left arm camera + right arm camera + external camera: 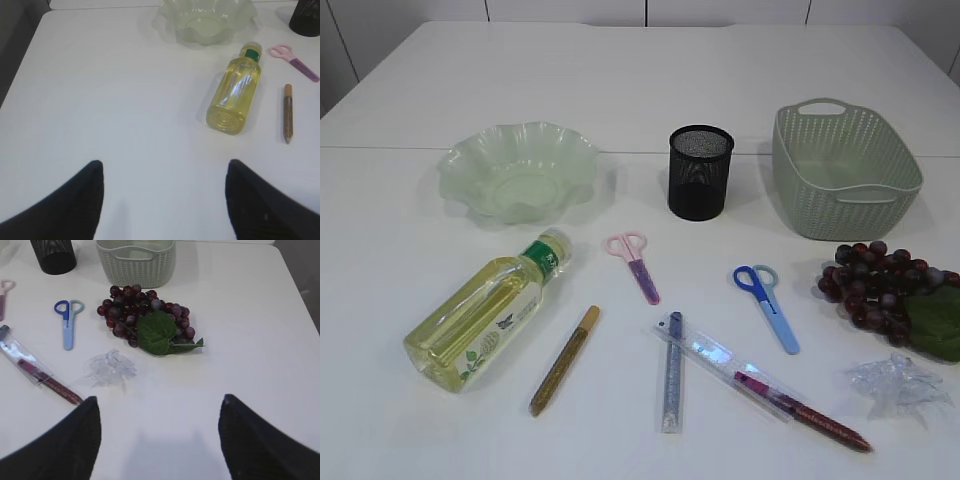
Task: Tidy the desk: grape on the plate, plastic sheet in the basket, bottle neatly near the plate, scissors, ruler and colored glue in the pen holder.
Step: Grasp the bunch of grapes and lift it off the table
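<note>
White counter [620,90], everything's scattered. Grape [145,322] bunch sits just in front of the basket [136,262], crumpled plastic sheet [111,369] near it. Bottle [235,92] lies on its side below the plate [205,20]. Left tool [162,200] and right tool [159,437] both hover wide open, holding nothing.

Exterior view: slanted down from the near side, facing far, most of the table [400,440] in frame. Left wrist view: hovering above near-left table, facing far; shares bottle [235,95], plate [205,20], pink scissors [292,57] with exterior. Right wrist view: above near-right, facing far; shares grape [145,320], basket [135,262], blue scissors [67,322], plastic sheet [110,367].
</note>
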{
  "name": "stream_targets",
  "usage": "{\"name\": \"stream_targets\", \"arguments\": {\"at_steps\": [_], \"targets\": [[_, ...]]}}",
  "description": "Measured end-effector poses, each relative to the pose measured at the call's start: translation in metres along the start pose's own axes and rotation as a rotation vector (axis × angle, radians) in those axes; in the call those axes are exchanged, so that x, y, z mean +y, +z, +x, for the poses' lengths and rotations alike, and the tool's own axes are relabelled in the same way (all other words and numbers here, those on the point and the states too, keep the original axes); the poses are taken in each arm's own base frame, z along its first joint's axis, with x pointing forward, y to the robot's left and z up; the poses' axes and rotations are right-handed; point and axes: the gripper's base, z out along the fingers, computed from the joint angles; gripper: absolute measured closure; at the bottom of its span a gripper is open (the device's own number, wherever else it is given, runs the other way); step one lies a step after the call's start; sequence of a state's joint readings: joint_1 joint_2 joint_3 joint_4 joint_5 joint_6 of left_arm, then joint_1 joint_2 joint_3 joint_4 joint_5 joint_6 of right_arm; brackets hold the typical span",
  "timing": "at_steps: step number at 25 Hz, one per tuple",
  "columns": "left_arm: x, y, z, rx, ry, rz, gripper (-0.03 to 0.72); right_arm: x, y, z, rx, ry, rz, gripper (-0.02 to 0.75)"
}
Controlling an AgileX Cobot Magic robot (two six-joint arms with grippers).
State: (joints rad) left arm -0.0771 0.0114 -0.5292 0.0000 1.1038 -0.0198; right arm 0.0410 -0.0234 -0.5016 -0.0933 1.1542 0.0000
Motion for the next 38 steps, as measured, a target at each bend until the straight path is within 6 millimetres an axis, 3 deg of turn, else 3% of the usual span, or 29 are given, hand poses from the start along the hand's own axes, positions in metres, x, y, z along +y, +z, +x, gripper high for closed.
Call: {"name": "stream_targets", "arguments": {"at_steps": [9, 17, 24, 31, 34, 38], "targets": [[-0.001, 0.003, -0.002, 0.022, -0.003, 0.005, 0.13, -0.004, -0.007, -0.015, -0.115, 0.116, 0.029, 0.186], [-0.002, 0.035, -0.025, 0.191, -0.012, 0.013, 0.13, -0.002, 0.026, -0.058, -0.02, 0.104, 0.024, 0.186], [-0.003, 0.078, -0.053, 0.279, -0.022, 0.016, 0.13, 0.001, 0.072, -0.107, 0.132, 0.085, 0.018, 0.188], [-0.006, 0.132, -0.057, 0.447, -0.06, 0.032, 0.13, 0.002, 0.122, -0.157, 0.365, 0.034, 0.023, 0.189], [-0.009, 0.148, -0.06, 0.511, -0.101, 0.054, 0.13, 0.004, 0.151, -0.168, 0.457, -0.03, 0.012, 0.189], [-0.011, 0.168, -0.077, 0.57, -0.116, 0.061, 0.13, 0.008, 0.196, -0.166, 0.591, -0.101, -0.01, 0.189]]}}
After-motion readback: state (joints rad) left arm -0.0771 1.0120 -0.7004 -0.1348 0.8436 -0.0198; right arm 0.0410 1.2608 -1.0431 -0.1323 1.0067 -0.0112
